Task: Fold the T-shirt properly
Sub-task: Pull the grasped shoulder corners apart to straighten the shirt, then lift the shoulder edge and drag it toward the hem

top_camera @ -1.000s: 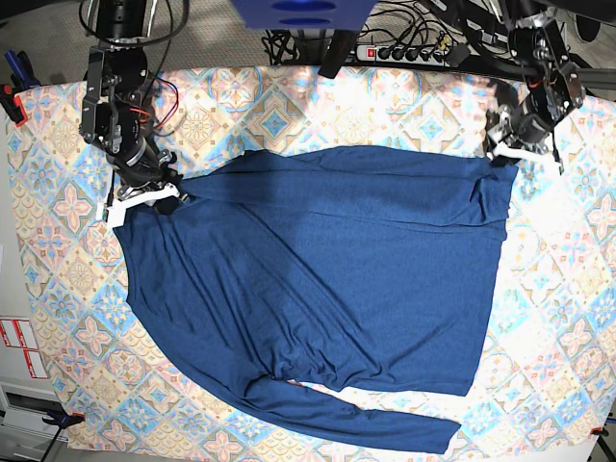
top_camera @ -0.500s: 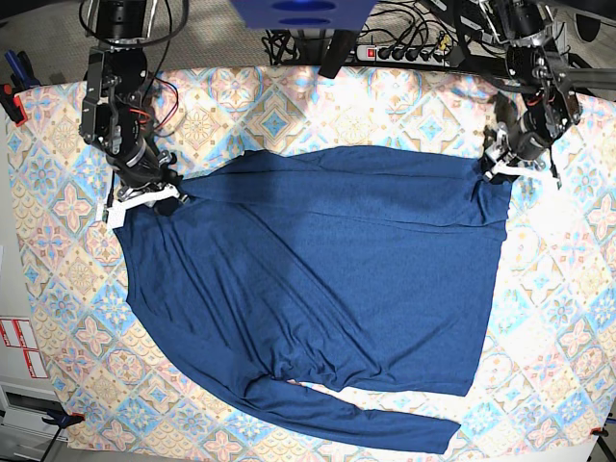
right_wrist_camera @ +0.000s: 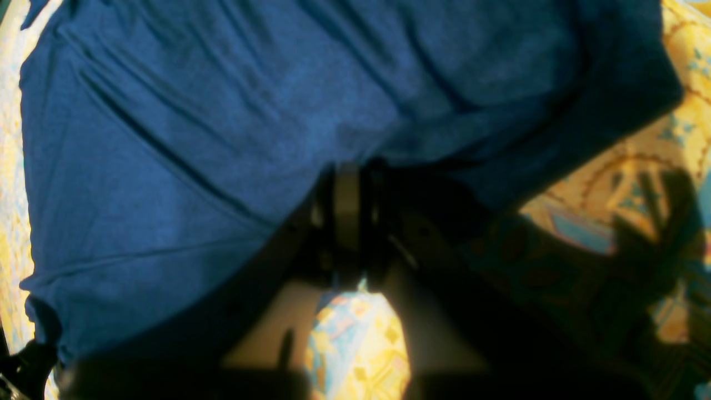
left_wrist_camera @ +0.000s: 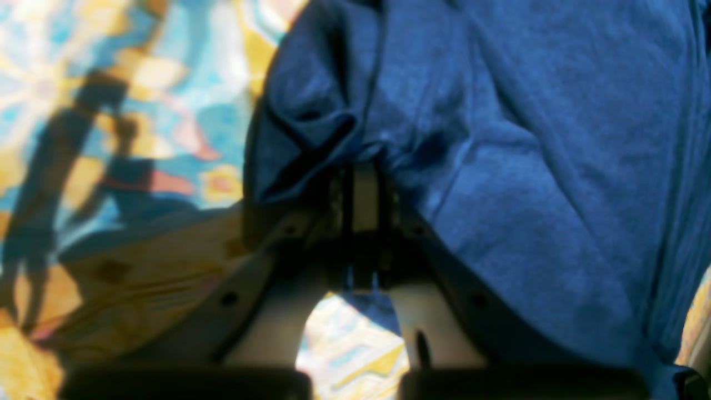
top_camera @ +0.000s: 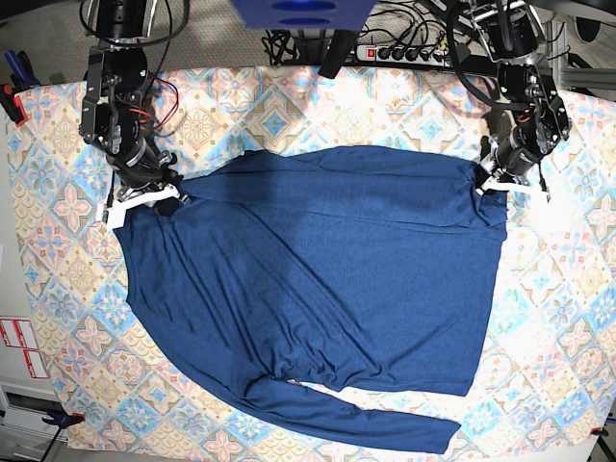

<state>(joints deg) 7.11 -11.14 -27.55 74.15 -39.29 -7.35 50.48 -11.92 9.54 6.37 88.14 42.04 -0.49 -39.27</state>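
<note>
Pastel patterned tablecloth (top_camera: pixel 279 111) covers the counter, tiles in pink, yellow and light blue. Cables and a power strip (top_camera: pixel 404 53) lie along the far edge, beyond the cloth.

T-shirt (top_camera: pixel 327 279), dark navy, long-sleeved, lies spread flat over the middle of the cloth. One sleeve runs along the near edge toward the base view's lower right. A long crease crosses the upper body, parallel to the far hem. Fabric mostly smooth, with light wrinkles near the lower middle.

Left pincer (top_camera: pixel 500 178), on the base view's right, sits at the shirt's far right corner. Left wrist view: its white fingers (left_wrist_camera: pixel 364 197) are drawn together with a bunched fold of navy fabric pinched at the tips; cloth pattern shows through the gap lower down between the finger bases. Its shadow falls on the tablecloth beside the shirt.

Right pincer (top_camera: pixel 154 197), on the base view's left, sits at the shirt's far left corner. Right wrist view is dark and blurred; fingers (right_wrist_camera: pixel 347 205) closed against each other at the shirt's edge, fabric gathered over the tips, so it grips the shirt.

Both arms low, at opposite far corners of the garment.
</note>
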